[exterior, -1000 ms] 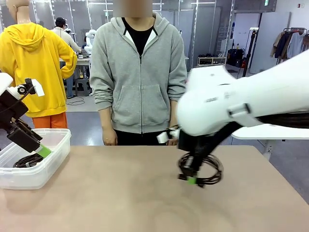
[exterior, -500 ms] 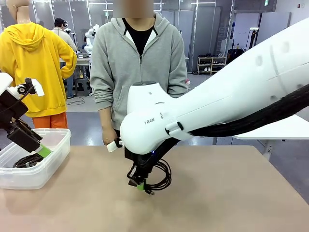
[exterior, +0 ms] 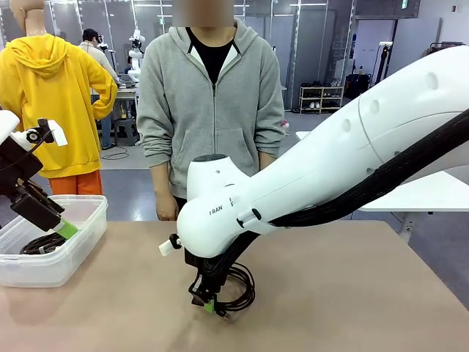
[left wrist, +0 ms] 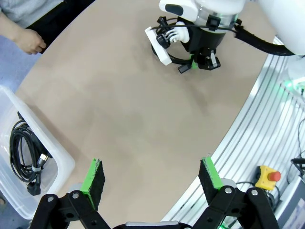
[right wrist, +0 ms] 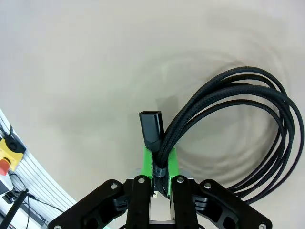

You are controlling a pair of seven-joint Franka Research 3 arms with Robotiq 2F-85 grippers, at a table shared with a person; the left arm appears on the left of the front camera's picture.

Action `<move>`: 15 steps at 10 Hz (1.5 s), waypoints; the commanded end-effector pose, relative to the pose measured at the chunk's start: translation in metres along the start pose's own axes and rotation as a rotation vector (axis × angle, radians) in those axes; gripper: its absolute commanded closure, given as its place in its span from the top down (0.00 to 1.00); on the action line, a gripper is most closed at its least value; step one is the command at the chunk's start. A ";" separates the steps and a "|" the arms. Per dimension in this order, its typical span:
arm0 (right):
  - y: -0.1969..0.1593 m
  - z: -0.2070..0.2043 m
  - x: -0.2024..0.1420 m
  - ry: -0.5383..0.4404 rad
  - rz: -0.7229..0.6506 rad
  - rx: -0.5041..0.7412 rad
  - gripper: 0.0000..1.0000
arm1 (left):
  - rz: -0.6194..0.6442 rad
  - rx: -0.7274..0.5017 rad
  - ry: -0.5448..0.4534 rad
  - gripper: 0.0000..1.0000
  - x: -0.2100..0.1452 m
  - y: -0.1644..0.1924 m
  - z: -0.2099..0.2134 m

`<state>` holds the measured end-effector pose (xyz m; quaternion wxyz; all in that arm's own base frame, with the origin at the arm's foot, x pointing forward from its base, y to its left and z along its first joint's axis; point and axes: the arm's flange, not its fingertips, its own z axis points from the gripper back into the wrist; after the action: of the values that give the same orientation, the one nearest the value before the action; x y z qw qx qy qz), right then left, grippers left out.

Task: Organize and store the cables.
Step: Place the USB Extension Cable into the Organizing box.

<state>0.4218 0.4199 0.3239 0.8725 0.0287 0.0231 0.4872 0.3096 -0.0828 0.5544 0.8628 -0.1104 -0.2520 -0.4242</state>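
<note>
We saw the right gripper (exterior: 211,302) reached mid-table, clamped on a coiled cable (right wrist: 248,129); left gripper (left wrist: 151,177) gaped empty beside the bin (exterior: 69,260).

Front view faces the person; both wrist views look down on the table (left wrist: 143,119).

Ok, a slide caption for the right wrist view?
Right pincer shut on a black cable coil above the table.

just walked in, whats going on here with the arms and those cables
The right gripper is shut on a coiled black cable, holding it low over the middle of the table. The left gripper is open above the clear bin at the table's left end, where another cable already lies. A person stands watching at the far side.
</note>
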 end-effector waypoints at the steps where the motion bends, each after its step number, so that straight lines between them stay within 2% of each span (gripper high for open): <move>1: 0.002 -0.003 0.000 -0.016 -0.004 0.017 0.00 | 0.010 0.020 0.002 1.00 0.003 0.000 -0.001; 2: 0.001 0.001 -0.004 -0.033 -0.007 0.012 0.33 | 0.010 0.020 0.002 1.00 0.003 0.000 -0.001; 3: -0.001 0.006 -0.008 -0.049 -0.005 0.014 0.43 | 0.010 0.020 0.002 1.00 0.003 0.000 -0.001; 4: -0.003 0.011 -0.013 -0.067 -0.004 0.018 0.64 | 0.010 0.020 0.002 1.00 0.003 0.000 -0.001; 5: -0.004 0.016 -0.019 -0.082 -0.009 0.022 0.74 | 0.010 0.020 0.002 1.00 0.003 0.000 -0.001; 6: -0.006 0.023 -0.027 -0.098 -0.013 0.022 0.95 | 0.010 0.020 0.002 1.00 0.003 0.000 -0.001; 7: -0.010 0.032 -0.040 -0.130 -0.021 0.022 1.00 | 0.010 0.020 0.002 1.00 0.003 0.000 -0.001; 9: -0.026 0.064 -0.087 -0.241 -0.046 0.049 1.00 | -0.028 -0.011 0.023 1.00 0.009 -0.003 -0.004; 10: -0.034 0.080 -0.116 -0.286 -0.063 0.060 0.98 | -0.041 -0.027 0.049 1.00 0.020 -0.004 -0.013; 13: -0.056 0.124 -0.218 -0.426 -0.065 0.071 1.00 | -0.073 -0.029 0.128 1.00 0.056 -0.017 -0.032; 15: -0.072 0.140 -0.282 -0.495 -0.069 0.069 1.00 | -0.086 -0.031 0.176 1.00 0.081 -0.027 -0.049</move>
<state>0.3593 0.1625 0.4617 0.8753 0.1669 -0.1631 0.4234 0.3385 -0.1631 0.5485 0.8521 -0.0909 -0.1945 -0.4773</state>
